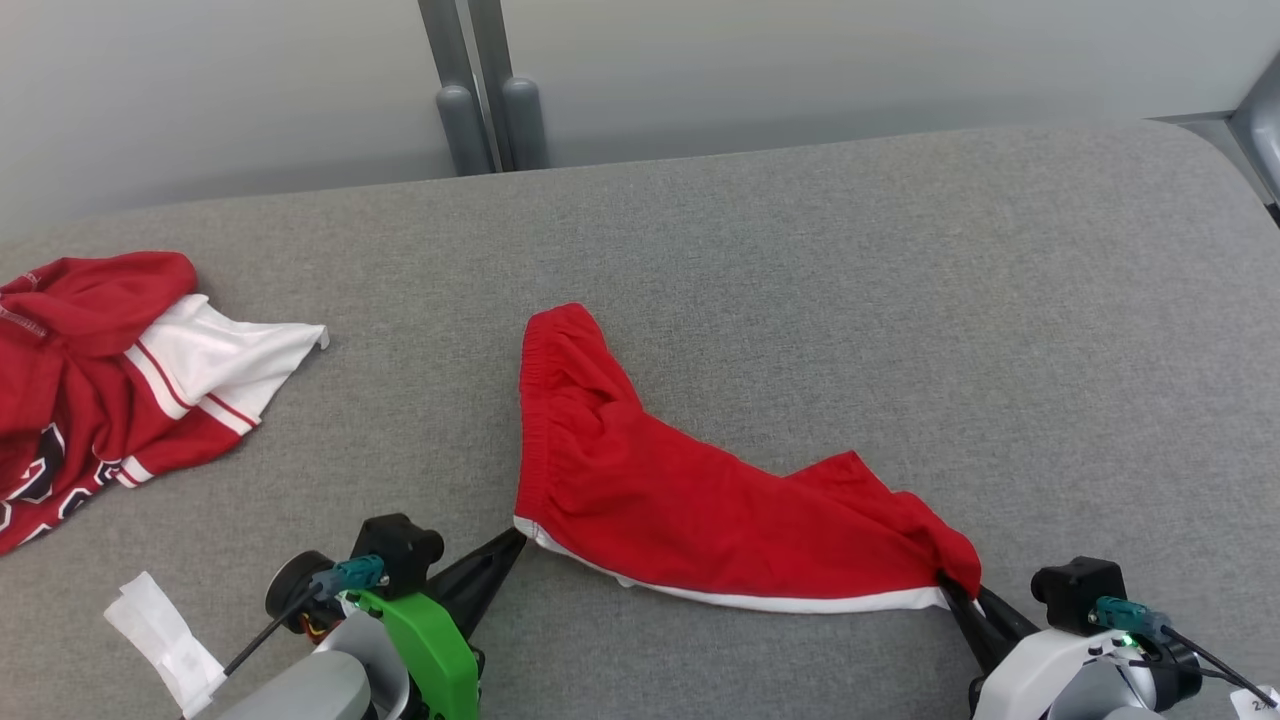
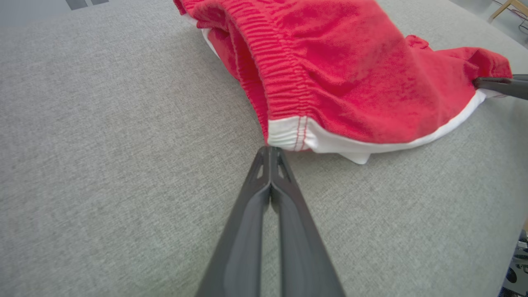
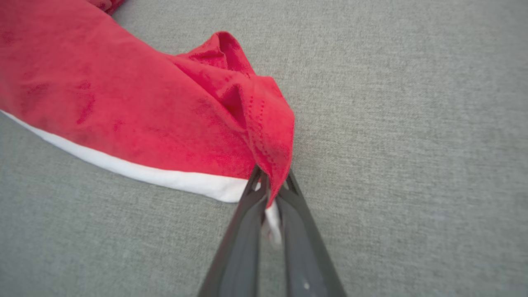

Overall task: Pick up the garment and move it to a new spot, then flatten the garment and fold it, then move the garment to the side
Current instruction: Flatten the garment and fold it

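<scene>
- Left pincer (image 2: 270, 152) is seen with its two long dark fingers pressed together, the tips set against the white-stitched corner at the waistband end of the red knit shorts with white side trim (image 1: 680, 500). Whether any cloth is caught between them cannot be told.
- Right pincer (image 3: 270, 183) is seen pinching the opposite corner of the shorts, where red hem cloth is bunched between and over the fingertips.
- The shorts are spread, rumpled, on the near part of the grey fabric-covered counter (image 1: 800, 250). They are stretched between the two pincers, with the elastic waistband (image 2: 284, 82) towards the robot's left.
- A crumpled red and white jersey (image 1: 110, 380) is seen well apart, at the counter's left end.
- The step in hand is judged to be the pick-up for the move to a new spot.
- The left hold ought to be checked before any lift: if the corner is missed, the shorts would be hung from the right side alone and dragged.
- Both corners are best raised together and level, with the cloth held lightly taut so that creases are drawn out and not tightened.
- The new spot is best chosen on bare counter away from the jersey, so that the two garments are not tangled.
</scene>
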{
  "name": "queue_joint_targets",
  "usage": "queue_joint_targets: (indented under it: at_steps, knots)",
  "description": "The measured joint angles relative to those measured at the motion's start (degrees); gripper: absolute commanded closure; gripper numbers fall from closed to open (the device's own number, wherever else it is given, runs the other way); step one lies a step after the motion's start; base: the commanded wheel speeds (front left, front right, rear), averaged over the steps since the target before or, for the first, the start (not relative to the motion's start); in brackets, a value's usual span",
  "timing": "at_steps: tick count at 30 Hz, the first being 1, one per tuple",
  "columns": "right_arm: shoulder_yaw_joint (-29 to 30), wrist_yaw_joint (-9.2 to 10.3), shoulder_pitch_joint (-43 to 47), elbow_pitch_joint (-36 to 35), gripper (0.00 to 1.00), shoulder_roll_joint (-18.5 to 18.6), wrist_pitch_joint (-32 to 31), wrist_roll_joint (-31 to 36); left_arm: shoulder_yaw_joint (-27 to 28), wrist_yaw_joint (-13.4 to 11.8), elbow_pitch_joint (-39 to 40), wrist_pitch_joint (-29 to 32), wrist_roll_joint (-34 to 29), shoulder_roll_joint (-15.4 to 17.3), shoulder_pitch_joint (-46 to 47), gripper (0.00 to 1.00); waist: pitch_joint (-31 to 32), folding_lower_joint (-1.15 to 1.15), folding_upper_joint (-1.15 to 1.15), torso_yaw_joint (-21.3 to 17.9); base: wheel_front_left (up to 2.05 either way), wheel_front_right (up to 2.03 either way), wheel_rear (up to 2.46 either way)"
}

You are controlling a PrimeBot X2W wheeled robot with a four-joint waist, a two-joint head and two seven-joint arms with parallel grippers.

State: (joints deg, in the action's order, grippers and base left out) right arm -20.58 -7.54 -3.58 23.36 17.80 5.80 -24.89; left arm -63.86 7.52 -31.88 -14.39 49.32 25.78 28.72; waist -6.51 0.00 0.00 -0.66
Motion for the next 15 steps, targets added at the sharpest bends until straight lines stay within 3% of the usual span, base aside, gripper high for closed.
queue_joint_targets:
  at_steps: [15]
  knots:
    - [2.1,0.01,2.8,-1.6,1.0,2.3,1.1,-3.3,0.1,0.0,4.6,-0.6,0.5,1.3,-0.8,1.0,2.7,0.0,0.0,-0.7,0.0,0.0,0.0]
